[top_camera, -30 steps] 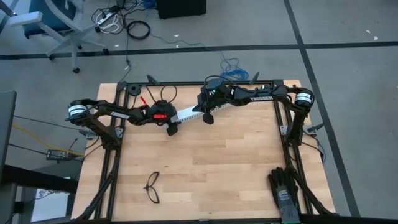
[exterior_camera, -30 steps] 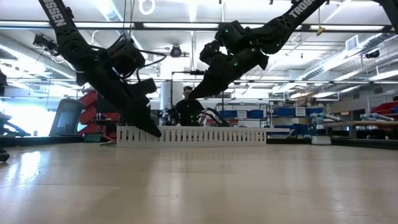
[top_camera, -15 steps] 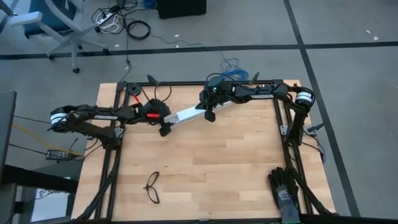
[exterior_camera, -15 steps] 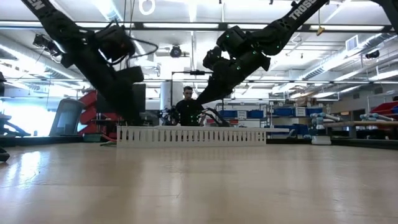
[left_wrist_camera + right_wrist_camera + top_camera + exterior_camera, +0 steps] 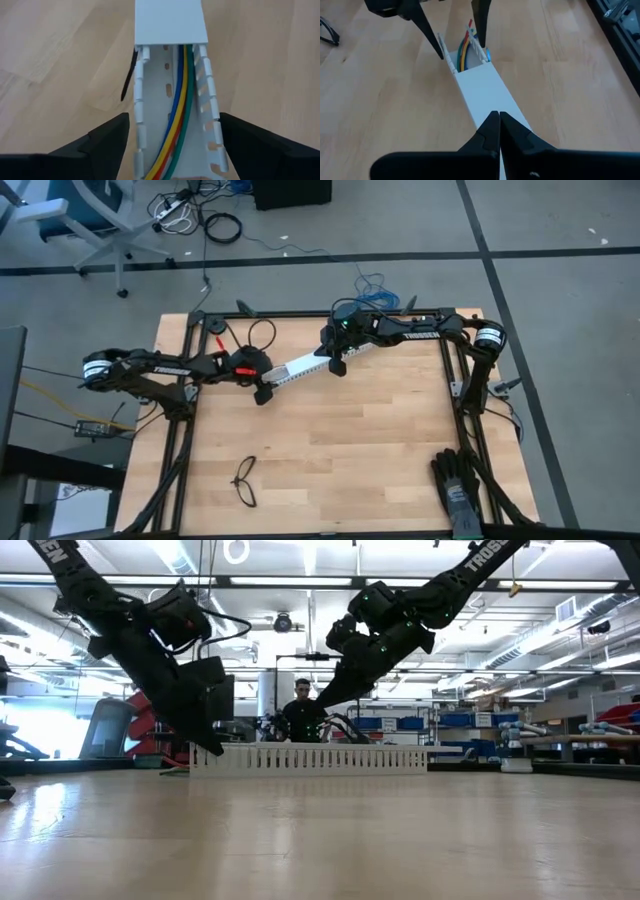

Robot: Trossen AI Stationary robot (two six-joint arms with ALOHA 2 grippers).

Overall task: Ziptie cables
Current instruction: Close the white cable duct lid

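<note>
The cables, blue, red, yellow and green, lie inside a white slotted channel at the table's far middle. A white lid covers the channel's right part. The ziptie, a thin dark strip, lies on the wood beside the channel's wall. My left gripper is open at the channel's left end, one finger on either side of it, with no plain touch. My right gripper is shut and hangs above the lid's middle, clear of it in the low view.
Black glasses lie near the front left of the table. Black gloves lie at the front right, by the frame. A person sits in the room beyond the far edge. Bare wood spreads across the table's middle and front.
My left gripper has drawn back along the channel toward the table's left edge, uncovering more of the channel's open part. It now stands at the channel's left end. The channel has stayed where it was.
</note>
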